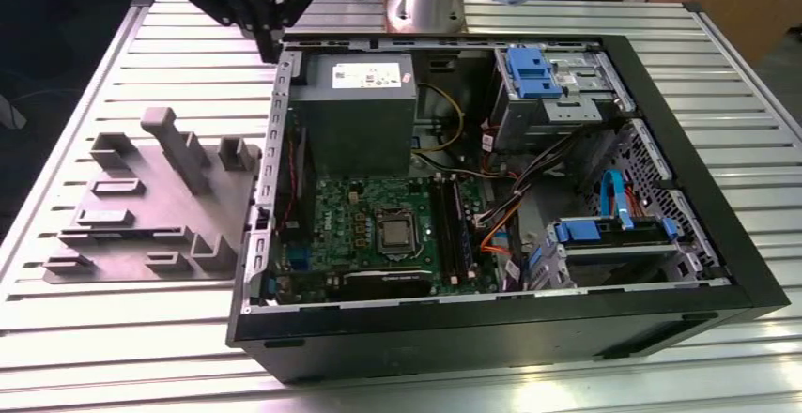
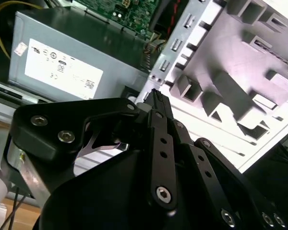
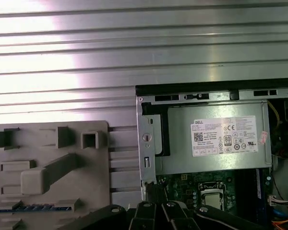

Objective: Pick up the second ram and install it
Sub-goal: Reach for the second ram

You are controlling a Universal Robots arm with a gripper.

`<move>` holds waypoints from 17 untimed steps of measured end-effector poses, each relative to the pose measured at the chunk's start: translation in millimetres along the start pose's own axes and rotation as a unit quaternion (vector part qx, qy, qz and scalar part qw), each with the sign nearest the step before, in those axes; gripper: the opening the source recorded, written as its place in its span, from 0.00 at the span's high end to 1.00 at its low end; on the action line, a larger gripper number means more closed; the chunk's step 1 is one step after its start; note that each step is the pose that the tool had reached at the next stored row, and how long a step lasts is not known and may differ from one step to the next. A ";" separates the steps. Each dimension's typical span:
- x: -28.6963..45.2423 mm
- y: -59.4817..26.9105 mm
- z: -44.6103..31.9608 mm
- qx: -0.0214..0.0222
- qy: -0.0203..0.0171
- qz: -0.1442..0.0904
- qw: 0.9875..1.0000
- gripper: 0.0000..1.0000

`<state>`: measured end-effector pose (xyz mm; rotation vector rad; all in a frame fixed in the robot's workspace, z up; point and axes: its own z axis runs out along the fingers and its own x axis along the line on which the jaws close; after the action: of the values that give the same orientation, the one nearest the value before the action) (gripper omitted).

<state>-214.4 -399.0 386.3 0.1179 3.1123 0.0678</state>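
The second ram (image 3: 33, 208) is a thin dark-blue stick lying in a slot of the grey fixture plate (image 3: 53, 167), seen in the first wrist view. My gripper (image 1: 269, 53) hangs over the back corner of the open computer case (image 1: 701, 244) on the exterior view's left, beside the grey power supply (image 1: 351, 113). Its black fingers (image 2: 156, 108) meet at the tips with nothing between them. The gripper (image 3: 153, 189) is well apart from the ram, above the case wall next to the fixture plate (image 1: 150, 197).
The case lies open on a ribbed metal table (image 1: 188, 47), with the motherboard (image 1: 376, 235), cables and blue drive brackets (image 1: 532, 70) inside. Upright grey blocks (image 1: 176, 145) rise from the fixture plate. The arm's base (image 1: 426, 0) stands behind the case.
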 end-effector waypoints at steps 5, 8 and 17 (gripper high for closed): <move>10.6 -0.8 1.0 0.000 0.000 0.000 1.000 0.90; 15.1 -1.3 3.4 0.000 0.000 0.000 1.000 0.90; 26.5 -4.4 15.1 0.000 0.000 0.000 1.000 0.90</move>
<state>-240.8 -400.7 370.4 0.1179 3.1125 0.0673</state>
